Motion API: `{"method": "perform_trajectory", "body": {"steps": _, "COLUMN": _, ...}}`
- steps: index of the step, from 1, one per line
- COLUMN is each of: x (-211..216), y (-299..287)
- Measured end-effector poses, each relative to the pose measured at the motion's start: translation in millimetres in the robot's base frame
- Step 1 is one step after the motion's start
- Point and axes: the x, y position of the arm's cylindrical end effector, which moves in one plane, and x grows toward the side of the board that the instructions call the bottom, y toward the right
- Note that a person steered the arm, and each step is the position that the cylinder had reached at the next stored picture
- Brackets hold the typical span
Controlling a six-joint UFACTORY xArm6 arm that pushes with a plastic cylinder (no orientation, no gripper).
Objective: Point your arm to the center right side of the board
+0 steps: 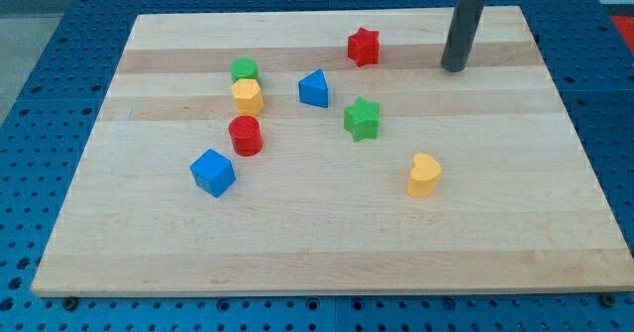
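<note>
My rod comes down from the view's top right and my tip rests on the wooden board near its upper right part. The red star block lies to the left of the tip, apart from it. The green star block and the yellow heart block lie below and left of the tip. The blue triangular block sits mid-board. The green round block touches the yellow hexagon block below it. The red cylinder and the blue cube lie lower left.
The board lies on a blue perforated table that shows on all sides. The board's right edge runs down the view to the right of the tip.
</note>
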Motion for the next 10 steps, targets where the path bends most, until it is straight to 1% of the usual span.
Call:
{"method": "perform_trajectory", "body": {"steps": 1, "x": 0, "y": 58}}
{"method": "perform_trajectory", "body": {"steps": 2, "x": 1, "y": 58}}
{"method": "perform_trajectory", "body": {"steps": 3, "x": 5, "y": -4}}
{"method": "perform_trajectory", "body": {"steps": 4, "x": 26, "y": -6}}
{"method": "perform_trajectory", "body": {"steps": 5, "x": 109, "y": 1}}
{"method": "perform_trajectory", "body": {"steps": 6, "x": 77, "y": 1}}
{"method": "perform_trajectory", "body": {"steps": 7, "x": 1, "y": 15}}
{"method": "perform_trajectory", "body": {"steps": 8, "x": -30, "y": 15}}
{"method": "perform_trajectory", "body": {"steps": 9, "x": 11, "y": 64}}
{"method": "perform_trajectory", "body": {"steps": 10, "x": 47, "y": 76}}
